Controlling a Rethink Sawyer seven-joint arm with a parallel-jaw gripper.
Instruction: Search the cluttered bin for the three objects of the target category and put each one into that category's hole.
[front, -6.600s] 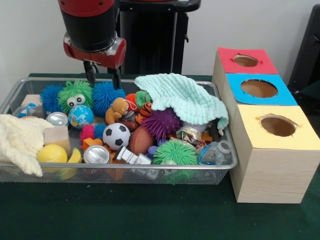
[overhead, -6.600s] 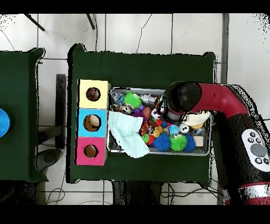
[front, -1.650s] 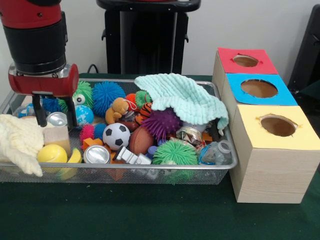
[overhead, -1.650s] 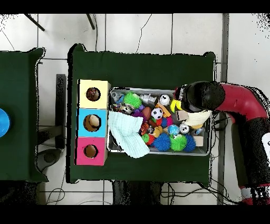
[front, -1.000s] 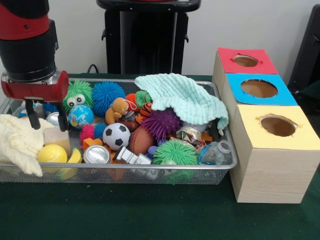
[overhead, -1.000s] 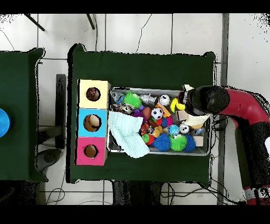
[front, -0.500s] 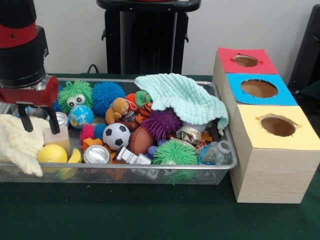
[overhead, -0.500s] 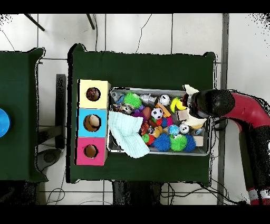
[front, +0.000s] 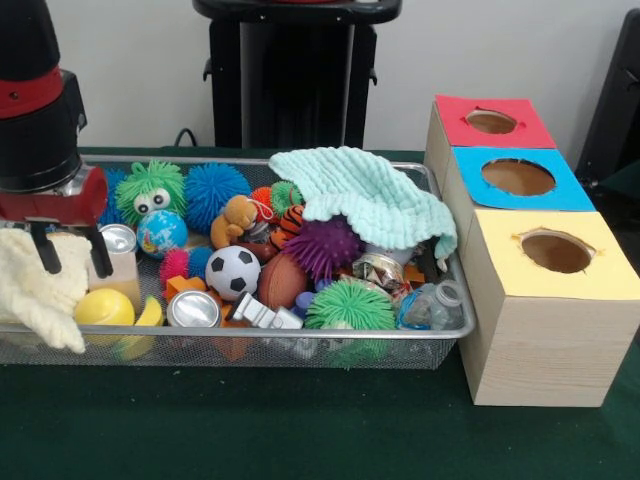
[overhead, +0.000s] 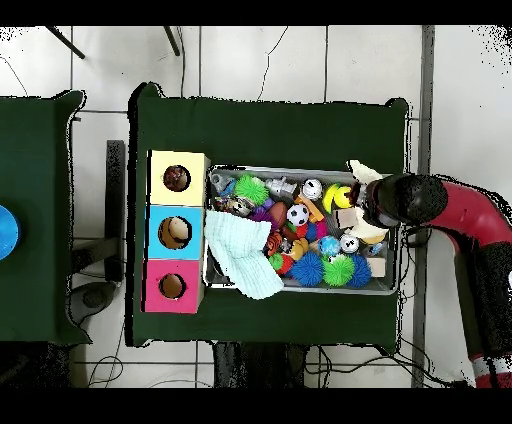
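Bin (front: 300, 335) crowded with toys, hand (front: 70, 255) spread wide over cream cloth (front: 35, 285).

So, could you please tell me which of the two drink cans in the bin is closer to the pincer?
The can at the back, beside the globe ball, right next to the pincer. The other can stands at the front wall, below the soccer ball.

Packed bin, open boxes
The wire bin (front: 250, 338) is crammed rim to rim; beside it, bare worktop (front: 300, 430) and three uncovered box holes (front: 518, 176).
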